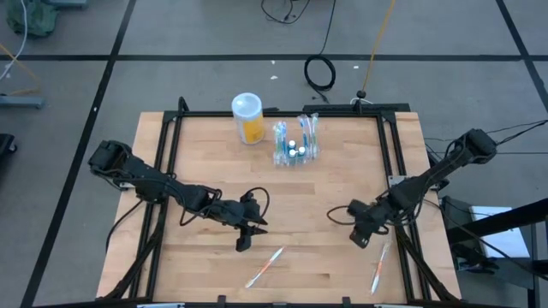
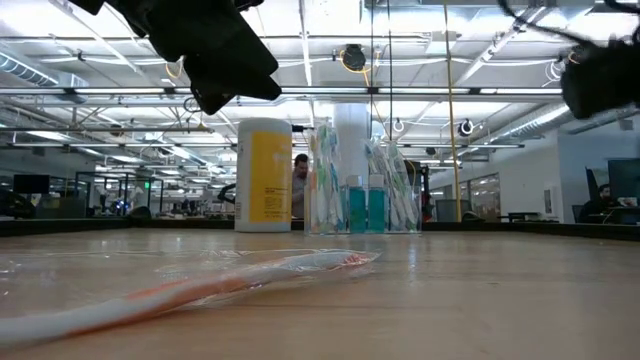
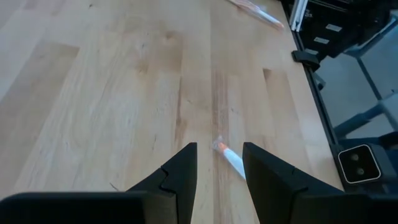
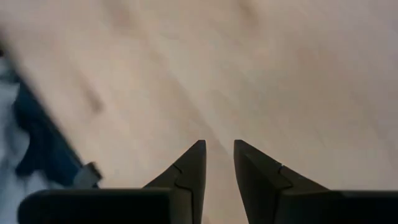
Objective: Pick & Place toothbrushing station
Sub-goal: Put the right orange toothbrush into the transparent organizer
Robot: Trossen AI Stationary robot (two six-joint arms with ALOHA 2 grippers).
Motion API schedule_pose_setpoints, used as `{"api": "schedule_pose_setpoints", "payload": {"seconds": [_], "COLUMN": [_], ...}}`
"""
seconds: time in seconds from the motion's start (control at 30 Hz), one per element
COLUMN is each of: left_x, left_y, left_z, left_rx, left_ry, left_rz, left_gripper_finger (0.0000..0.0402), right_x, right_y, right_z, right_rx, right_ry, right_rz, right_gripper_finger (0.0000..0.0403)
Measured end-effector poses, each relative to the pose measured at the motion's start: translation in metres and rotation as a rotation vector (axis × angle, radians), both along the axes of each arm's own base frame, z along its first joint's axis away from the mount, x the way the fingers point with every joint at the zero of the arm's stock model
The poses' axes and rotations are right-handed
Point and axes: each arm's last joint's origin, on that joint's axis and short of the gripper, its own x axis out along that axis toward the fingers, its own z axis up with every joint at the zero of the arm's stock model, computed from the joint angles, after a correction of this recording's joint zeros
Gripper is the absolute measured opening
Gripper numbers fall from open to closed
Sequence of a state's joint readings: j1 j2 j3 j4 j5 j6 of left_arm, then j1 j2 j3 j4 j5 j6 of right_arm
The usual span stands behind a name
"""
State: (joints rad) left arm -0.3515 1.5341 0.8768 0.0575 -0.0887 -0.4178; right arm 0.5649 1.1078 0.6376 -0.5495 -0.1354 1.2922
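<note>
Evenly and brightly lit from ceiling strip lights [image 2: 330,20] overhead. Soft, faint shadows on the counter [image 1: 214,257]. Nearest wrapped toothbrush [image 2: 190,288] out of focus at counter height; right wrist view smeared by blur.

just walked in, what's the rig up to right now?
Neither arm holds anything. The left gripper, open, hovers by a wrapped toothbrush lying near the front edge. The right gripper, open and empty, hangs above a second wrapped toothbrush. The toothbrushing station stands untouched at the back beside a white canister with a yellow label.
</note>
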Motion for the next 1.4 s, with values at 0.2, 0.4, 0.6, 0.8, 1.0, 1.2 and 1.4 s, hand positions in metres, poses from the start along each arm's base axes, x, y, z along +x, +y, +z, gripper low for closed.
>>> {"api": "schedule_pose_setpoints", "payload": {"seconds": [0.2,0.4,0.6,0.8,1.0,1.2,1.4], "left_x": [0.000,0.000,0.000,0.000,0.000,0.000,0.000], "left_y": [0.000,0.000,0.000,0.000,0.000,0.000,0.000], "left_z": [0.000,0.000,0.000,0.000,0.000,0.000,0.001], "left_rx": [0.028,0.069,0.111,0.122,0.110,0.095,0.073], "left_ry": [-0.007,-0.016,-0.026,-0.029,-0.026,-0.023,-0.024], "left_rz": [-0.019,-0.048,-0.077,-0.085,-0.078,-0.067,-0.052], "left_gripper_finger": [0.0131,0.0132,0.0131,0.0131,0.0132,0.0131,0.0132], "right_x": [-0.017,-0.027,-0.037,-0.043,-0.052,-0.062,-0.058], "right_y": [0.006,0.021,0.033,0.041,0.031,0.017,0.010], "right_z": [-0.004,-0.002,-0.005,-0.012,-0.034,-0.062,-0.066], "right_rx": [0.061,0.167,0.194,0.189,0.120,0.116,0.126], "right_ry": [0.235,0.365,0.499,0.667,0.703,0.676,0.654], "right_rz": [-0.186,-0.297,-0.447,-0.509,-0.533,-0.430,-0.362], "right_gripper_finger": [0.0100,0.0121,0.0134,0.0135,0.0136,0.0130,0.0106]}}
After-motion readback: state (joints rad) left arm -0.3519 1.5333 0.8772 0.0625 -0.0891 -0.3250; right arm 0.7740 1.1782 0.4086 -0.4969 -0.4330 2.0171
